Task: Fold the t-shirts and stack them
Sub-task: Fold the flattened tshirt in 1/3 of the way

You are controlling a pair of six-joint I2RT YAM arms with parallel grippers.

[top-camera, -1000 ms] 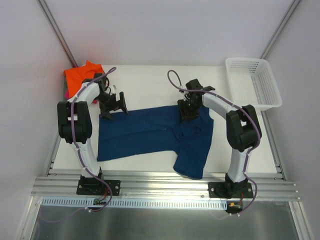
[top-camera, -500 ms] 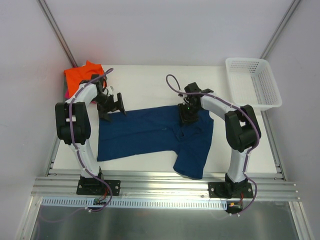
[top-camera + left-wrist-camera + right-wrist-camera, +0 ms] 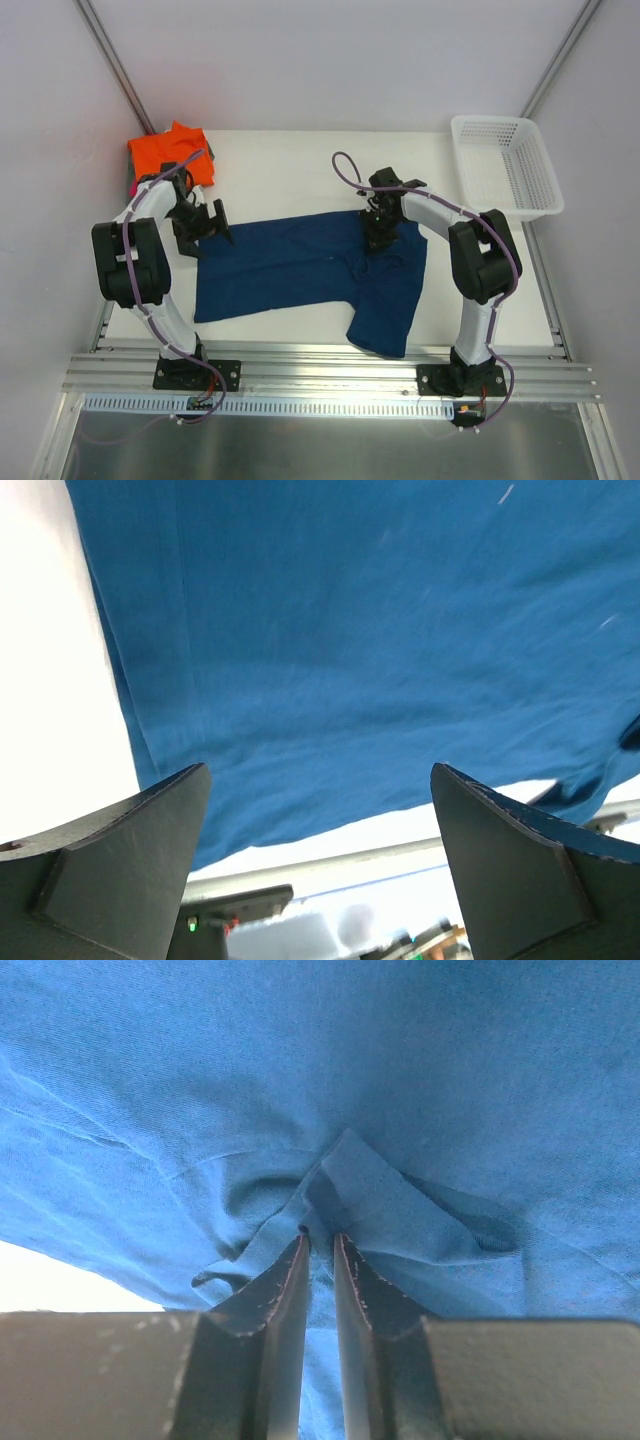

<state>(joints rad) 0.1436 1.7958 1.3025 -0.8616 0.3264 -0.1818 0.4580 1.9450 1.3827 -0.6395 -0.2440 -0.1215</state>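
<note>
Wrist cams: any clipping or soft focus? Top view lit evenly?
Left wrist: white tabletop clipped to featureless white; navy blue cloth t-shirt soft, weave barely readable. Right wrist: weave crisp around the fold at the right gripper, creases shadowed. Top external: even diffuse light, faint shadows, no glare.

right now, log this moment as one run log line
left gripper: open, over navy t-shirt corner | right gripper: shut on a fold of the navy t-shirt | orange t-shirt: folded, far left
</note>
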